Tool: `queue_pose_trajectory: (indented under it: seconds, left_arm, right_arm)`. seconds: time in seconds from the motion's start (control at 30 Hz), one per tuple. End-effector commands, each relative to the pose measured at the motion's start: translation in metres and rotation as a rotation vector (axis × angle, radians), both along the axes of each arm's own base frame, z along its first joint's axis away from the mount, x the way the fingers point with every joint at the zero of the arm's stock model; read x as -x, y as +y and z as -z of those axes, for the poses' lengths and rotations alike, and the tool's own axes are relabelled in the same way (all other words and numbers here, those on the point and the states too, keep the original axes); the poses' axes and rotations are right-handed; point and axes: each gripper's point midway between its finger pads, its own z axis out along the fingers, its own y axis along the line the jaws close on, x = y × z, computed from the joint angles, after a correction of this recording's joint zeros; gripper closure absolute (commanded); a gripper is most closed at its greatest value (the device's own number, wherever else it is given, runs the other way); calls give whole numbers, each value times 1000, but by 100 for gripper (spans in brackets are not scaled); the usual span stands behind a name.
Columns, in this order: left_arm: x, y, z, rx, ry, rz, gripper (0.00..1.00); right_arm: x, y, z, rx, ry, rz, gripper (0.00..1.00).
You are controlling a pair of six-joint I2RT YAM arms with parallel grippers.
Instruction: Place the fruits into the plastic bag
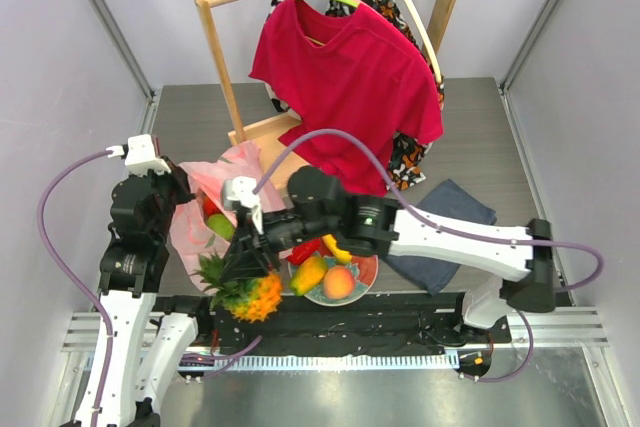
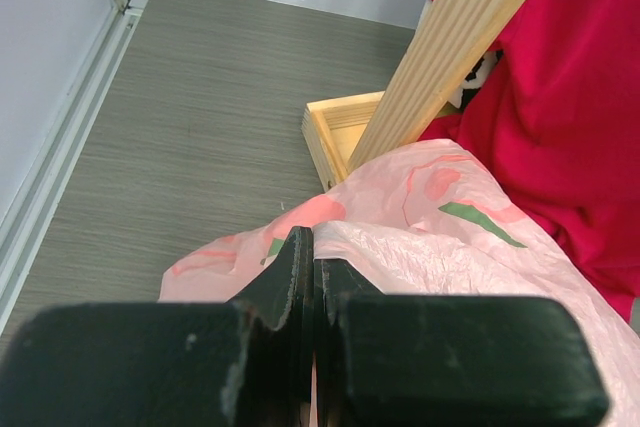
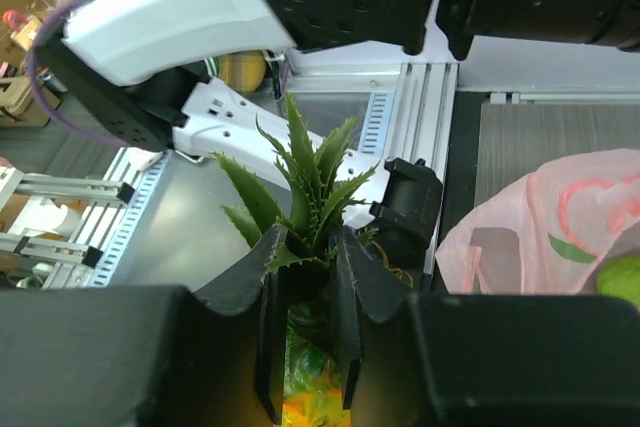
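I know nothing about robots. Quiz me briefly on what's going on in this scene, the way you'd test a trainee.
1. True or false: the pineapple is already inside the pink bag.
2. What do the jaws of the left arm pinch? A) the red shirt B) the pink bag's edge C) the plate
3. Fill the gap: the jaws of the right arm grip the pineapple by its ____.

Key: 1 false, it is held outside the bag; 2 B; 3 leaves.
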Motion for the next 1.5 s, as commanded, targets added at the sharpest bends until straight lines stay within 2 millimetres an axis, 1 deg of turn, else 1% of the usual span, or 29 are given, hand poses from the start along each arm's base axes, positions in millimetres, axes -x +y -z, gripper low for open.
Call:
queue_pose_trajectory:
  seconds: [0.0,0.03,0.1,0.13,0.17,0.23,0.27,0.3,0.33,0.37,0.43,0.47,0.5,0.57,0.6,0.63,0.7,0.8,0.83,0.87,0.9,0.93,0.97,1.07,1.17,1.33,1.37,1.43,1.47]
  left_arm:
    - [-5,-2,-12,3,-50,14,100]
    - [-4,-3,-12,5,-50,17,100]
    - [-4,-3,-12,5,-53,19,100]
    - [-4,-3,-12,5,-50,19,100]
    - [-4,-3,-12,3,-53,19,100]
    - [-4,-2,-12,1,-50,16,100]
    - [-4,-2,-11,1,-48,16,100]
    - [-4,-3,-12,2,-50,18,100]
    - [-4,-3,-12,2,-51,19,100]
    - [-4,-3,-13,2,-53,19,100]
    - [-4,-3,-12,2,-51,21,100]
    - [-4,-4,-12,2,-50,24,100]
    - [-4,-4,-12,3,-51,24,100]
    - [-4,-4,-12,2,-48,29,100]
    - [-4,-5,-12,1,-49,32,100]
    - [-4,-7,-11,0,-46,41,100]
    - [-5,-8,-11,2,-46,52,100]
    - [-5,-13,-12,6,-50,74,100]
    - [-5,-14,-13,7,-55,81,100]
    - [-4,-15,-14,9,-56,91,100]
    - [-5,-16,-13,11,-56,94,100]
    - [-5,-17,-14,13,-58,97,100]
    - [-4,-18,-15,15,-62,101,100]
    - [-4,-18,-14,17,-61,104,100]
    - [-4,-18,-15,19,-64,105,100]
    - [-4,-19,-15,21,-64,108,100]
    - [-4,-19,-14,23,-62,108,100]
    - [-4,-19,-14,23,-62,108,100]
    - [-4,-19,-15,24,-64,108,100]
  right_arm:
    - [-12,30,-9,-32,-22,28,99]
    - [-24,39,12,27,-25,70,99]
    - [-52,48,22,64,-99,206,99]
    - [-76,47,33,105,-138,323,99]
    - [-91,45,35,116,-157,376,99]
    - [-109,39,35,124,-179,440,99]
    - [-117,34,28,113,-183,464,99]
    - [-128,29,28,115,-189,504,99]
    - [-135,25,27,120,-228,531,99]
    - [-150,19,26,130,-259,613,99]
    - [-159,17,24,129,-299,655,99]
    - [-167,15,25,130,-311,697,99]
    - [-170,16,28,131,-319,708,99]
    - [-179,17,24,101,-345,752,99]
    - [-187,14,26,106,-361,799,99]
    - [-192,16,21,76,-371,825,99]
    - [-200,15,23,71,-404,859,99]
    - [-200,28,30,67,-404,840,99]
    - [-203,34,41,86,-401,837,99]
    - [-204,38,46,96,-397,834,99]
    - [-204,42,47,95,-388,837,99]
    - [-205,44,52,107,-386,835,99]
    - [-207,51,61,125,-386,832,99]
    - [-211,61,80,172,-378,826,99]
    - [-215,67,93,190,-372,833,99]
    - [-223,77,89,141,-309,842,99]
    - [-225,80,85,128,-298,843,99]
    - [-231,83,88,124,-270,846,99]
    - [-231,87,86,112,-245,833,99]
